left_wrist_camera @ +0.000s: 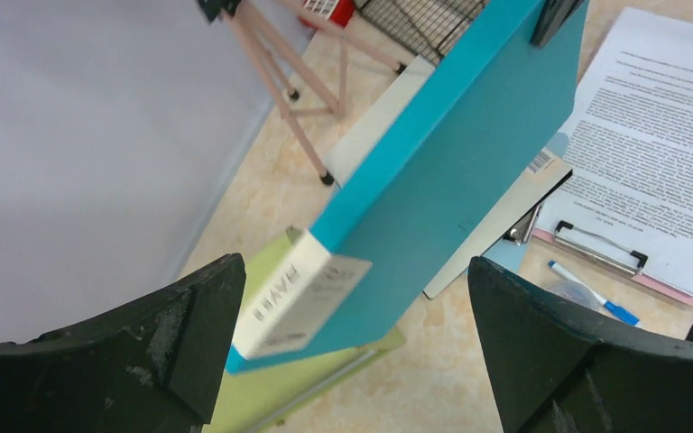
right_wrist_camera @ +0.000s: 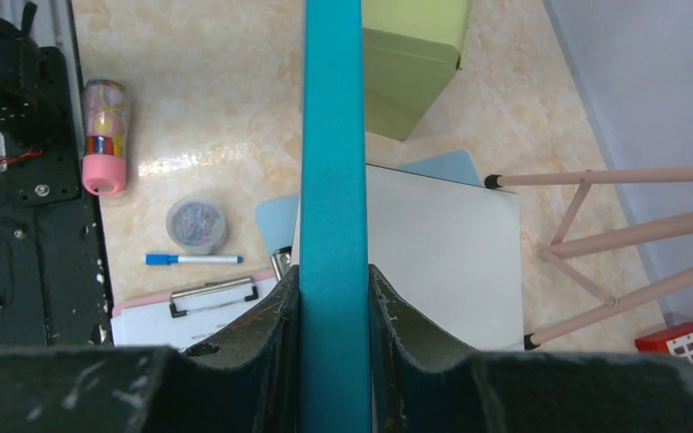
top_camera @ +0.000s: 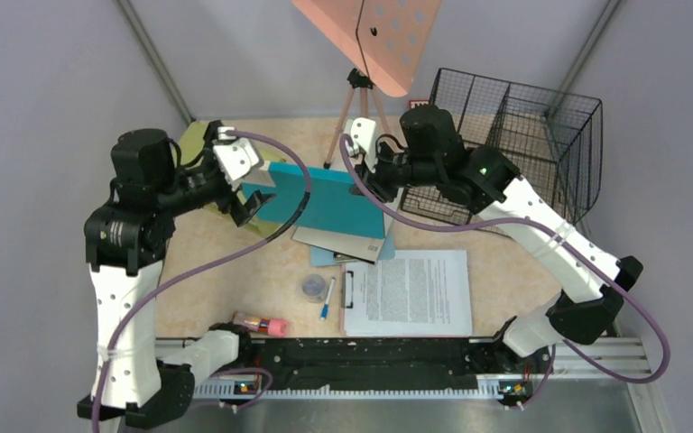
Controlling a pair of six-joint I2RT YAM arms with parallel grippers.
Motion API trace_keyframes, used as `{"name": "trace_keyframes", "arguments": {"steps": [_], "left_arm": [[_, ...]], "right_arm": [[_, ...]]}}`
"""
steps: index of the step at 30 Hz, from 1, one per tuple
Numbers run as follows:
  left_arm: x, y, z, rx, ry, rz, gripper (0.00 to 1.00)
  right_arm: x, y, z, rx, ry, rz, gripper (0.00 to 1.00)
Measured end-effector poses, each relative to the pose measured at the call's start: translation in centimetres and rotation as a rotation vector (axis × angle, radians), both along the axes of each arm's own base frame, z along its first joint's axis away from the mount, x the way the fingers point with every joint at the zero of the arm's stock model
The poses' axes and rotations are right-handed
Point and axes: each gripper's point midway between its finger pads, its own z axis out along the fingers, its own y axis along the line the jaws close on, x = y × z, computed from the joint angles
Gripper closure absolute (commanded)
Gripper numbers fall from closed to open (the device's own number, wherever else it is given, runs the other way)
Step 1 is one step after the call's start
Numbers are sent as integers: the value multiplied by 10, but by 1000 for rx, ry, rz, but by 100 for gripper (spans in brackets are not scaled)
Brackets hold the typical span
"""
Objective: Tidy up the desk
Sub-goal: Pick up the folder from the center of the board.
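The right pincer [right_wrist_camera: 334, 293] is clamping the edge of a flat teal book [top_camera: 329, 198], holding it tilted above the pale beige marbled counter [top_camera: 226, 271]; the left pincer [left_wrist_camera: 356, 289] is gaping wide near its labelled corner.

Top view: teal folder [top_camera: 325, 198] covers part of the green cabinet [top_camera: 194, 137] and part of the grey book [top_camera: 343, 242] beneath. Peach panel [top_camera: 370, 36] cut off at top edge. Clipboard [top_camera: 411, 293] print too small to read.

Left wrist view: spine label [left_wrist_camera: 298, 293] blurred, lettering unreadable. On the left end effector [left_wrist_camera: 354, 271], both fingers [left_wrist_camera: 162, 352] run off the bottom edge.
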Motion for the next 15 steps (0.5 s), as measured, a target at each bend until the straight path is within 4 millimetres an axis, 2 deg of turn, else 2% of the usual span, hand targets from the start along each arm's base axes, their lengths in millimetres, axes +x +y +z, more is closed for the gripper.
{"name": "trace_keyframes", "arguments": {"steps": [4, 8, 11, 15], "left_arm": [[4, -30, 3, 77, -41, -133, 1], [6, -61, -17, 160, -15, -248, 3], [14, -72, -30, 195, 11, -277, 4], [22, -76, -51, 212, 39, -277, 3]], "right_arm": [[-3, -2, -2, -11, -2, 25, 100], [1, -8, -5, -27, 2, 16, 100], [4, -10, -4, -22, 0, 8, 100], [11, -15, -8, -21, 7, -11, 100]]}}
